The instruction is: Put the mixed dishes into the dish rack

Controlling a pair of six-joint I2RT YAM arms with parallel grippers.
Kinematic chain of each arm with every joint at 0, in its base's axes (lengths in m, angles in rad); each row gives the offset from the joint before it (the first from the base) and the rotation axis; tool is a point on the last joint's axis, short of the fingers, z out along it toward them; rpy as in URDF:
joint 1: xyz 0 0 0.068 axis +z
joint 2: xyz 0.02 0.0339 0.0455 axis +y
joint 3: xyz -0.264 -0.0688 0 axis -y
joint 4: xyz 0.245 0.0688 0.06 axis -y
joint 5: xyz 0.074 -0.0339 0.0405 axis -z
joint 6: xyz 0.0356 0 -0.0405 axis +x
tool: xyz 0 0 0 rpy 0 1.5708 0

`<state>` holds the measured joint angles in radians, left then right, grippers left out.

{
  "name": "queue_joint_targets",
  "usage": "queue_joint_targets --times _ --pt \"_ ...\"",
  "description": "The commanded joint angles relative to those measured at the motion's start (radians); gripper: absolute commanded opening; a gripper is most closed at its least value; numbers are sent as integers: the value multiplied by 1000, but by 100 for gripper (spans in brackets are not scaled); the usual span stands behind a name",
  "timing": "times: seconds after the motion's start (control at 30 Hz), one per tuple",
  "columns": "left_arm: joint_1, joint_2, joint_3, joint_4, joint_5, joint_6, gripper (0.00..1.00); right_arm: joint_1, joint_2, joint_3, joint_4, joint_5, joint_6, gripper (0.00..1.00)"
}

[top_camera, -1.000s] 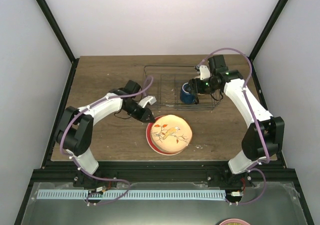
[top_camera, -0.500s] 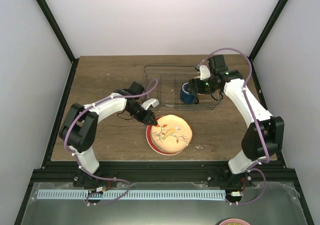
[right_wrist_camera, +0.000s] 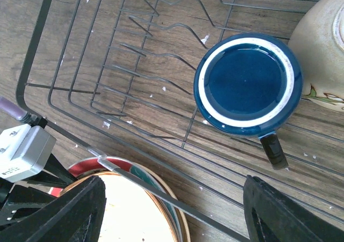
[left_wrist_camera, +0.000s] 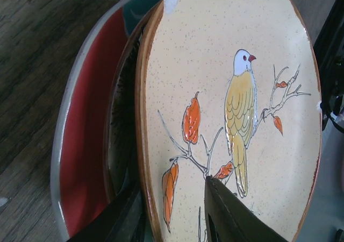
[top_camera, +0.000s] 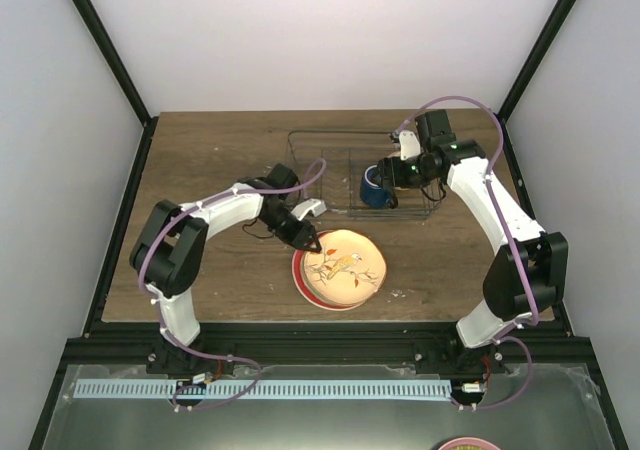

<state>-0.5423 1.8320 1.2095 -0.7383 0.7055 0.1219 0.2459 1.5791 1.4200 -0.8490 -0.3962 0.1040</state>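
now the left pincer (left_wrist_camera: pixel 172 201) straddles the rim of the bird-print plate (left_wrist_camera: pixel 231 91) atop the red plate (left_wrist_camera: pixel 86 134) on the table (left_wrist_camera: pixel 32 48); whether it pinches, i cannot tell. the right pincer (right_wrist_camera: pixel 172 212) hangs spread above the dark blue mug (right_wrist_camera: pixel 244 83), upside down in the dish rack (right_wrist_camera: pixel 33 43).

My left gripper (left_wrist_camera: pixel 177 201) straddles the rim of the bird-print plate (left_wrist_camera: pixel 252 91), top of a stack (red plate (left_wrist_camera: pixel 86 145) lowest) just in front of the dish rack (top_camera: pixel 325 175); inside it, the dark blue mug (right_wrist_camera: pixel 244 80) stands upside down beside a cream bowl (right_wrist_camera: pixel 322 37).
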Motion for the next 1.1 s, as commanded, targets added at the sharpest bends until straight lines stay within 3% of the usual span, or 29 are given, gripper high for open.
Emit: queue_joint_targets --times 0.0,0.17,0.33,0.73,1.07 --pt "-10 30 25 -16 21 33 30 7 3 17 -19 12 -16 71" --pt "-13 46 32 -17 25 36 22 6 5 17 -19 20 -17 71" --pt "-13 52 30 -15 35 39 0 7 6 16 -19 23 -20 71" --pt "35 6 33 0 180 -12 0 6 3 11 -15 -61 -22 72" --pt "75 -119 55 -15 268 -67 0 5 29 -11 3 -279 -75 74"
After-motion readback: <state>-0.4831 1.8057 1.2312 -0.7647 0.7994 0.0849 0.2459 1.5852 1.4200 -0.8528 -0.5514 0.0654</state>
